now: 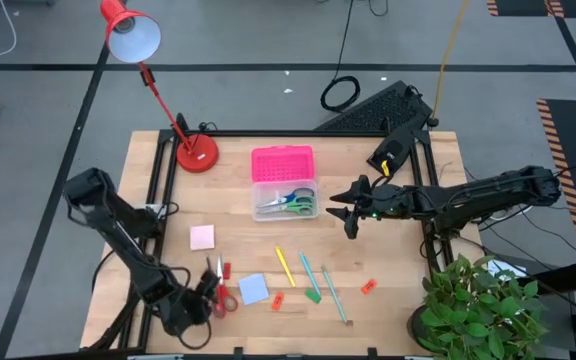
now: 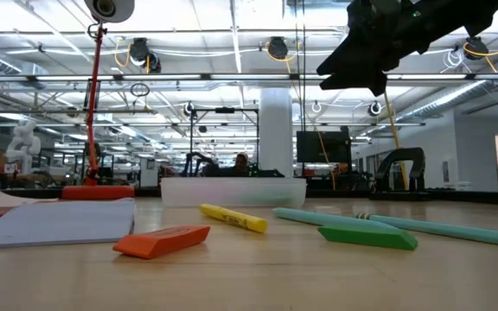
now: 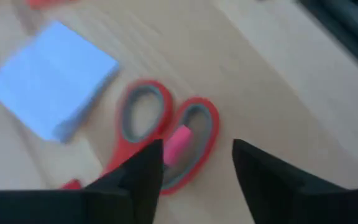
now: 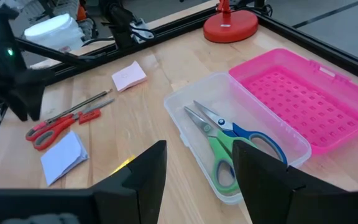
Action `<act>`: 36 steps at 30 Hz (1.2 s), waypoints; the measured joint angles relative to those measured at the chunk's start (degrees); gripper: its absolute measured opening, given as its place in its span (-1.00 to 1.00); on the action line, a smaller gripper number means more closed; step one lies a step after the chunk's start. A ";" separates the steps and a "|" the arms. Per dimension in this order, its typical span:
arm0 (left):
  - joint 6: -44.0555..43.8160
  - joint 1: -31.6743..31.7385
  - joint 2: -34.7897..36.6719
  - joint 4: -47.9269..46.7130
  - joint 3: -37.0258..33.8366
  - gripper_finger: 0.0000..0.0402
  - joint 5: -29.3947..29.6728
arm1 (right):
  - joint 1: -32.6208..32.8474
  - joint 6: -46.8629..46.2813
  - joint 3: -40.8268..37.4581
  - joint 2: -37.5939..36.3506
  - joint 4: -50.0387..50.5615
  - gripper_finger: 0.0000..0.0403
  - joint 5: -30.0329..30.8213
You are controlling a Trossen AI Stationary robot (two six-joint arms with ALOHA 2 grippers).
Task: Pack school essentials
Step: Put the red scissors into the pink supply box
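Red-handled scissors (image 1: pixel 219 291) lie flat near the table's front left, next to a blue note pad (image 1: pixel 254 289). My left gripper (image 3: pixel 197 162) hovers open over the scissors' handle loops (image 3: pixel 166 121), where a small pink piece (image 3: pixel 178 144) shows. Whether a finger touches the handles I cannot tell. A pink note pad (image 1: pixel 202 237), thin pencils (image 1: pixel 311 272), a green eraser (image 1: pixel 313 296) and red erasers (image 1: pixel 368 287) lie loose on the wood. My right gripper (image 4: pixel 199 168) hangs open in the air beside the clear box (image 1: pixel 284 200), which holds green- and blue-handled scissors (image 4: pixel 235 146).
The box's pink lid (image 1: pixel 282 162) lies open on its far side. A red desk lamp (image 1: pixel 196 152) stands at the back left. A potted plant (image 1: pixel 483 305) fills the front right corner, and a keyboard (image 1: pixel 373 110) lies beyond the far edge.
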State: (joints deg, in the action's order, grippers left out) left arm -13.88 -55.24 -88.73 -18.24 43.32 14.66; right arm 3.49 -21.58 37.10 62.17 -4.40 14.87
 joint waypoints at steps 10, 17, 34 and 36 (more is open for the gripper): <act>1.30 -1.04 -7.78 -0.08 4.43 -0.48 0.60 | 0.00 -0.18 0.00 0.00 0.39 -0.12 0.00; 0.71 -0.34 -7.98 -2.45 4.49 -0.52 1.91 | 0.00 -0.20 0.00 0.00 0.42 -0.12 -0.04; 2.82 3.21 -7.95 0.69 4.25 -0.89 3.28 | 0.00 -0.20 0.00 0.00 0.41 -0.12 -0.04; 2.15 3.72 -7.96 0.99 4.21 -0.81 2.98 | 0.00 -0.20 0.00 0.00 0.40 -0.12 -0.04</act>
State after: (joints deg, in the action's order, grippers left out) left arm -11.73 -51.52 -96.69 -17.26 47.53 17.64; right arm 3.49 -21.78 37.10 62.17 -4.00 14.83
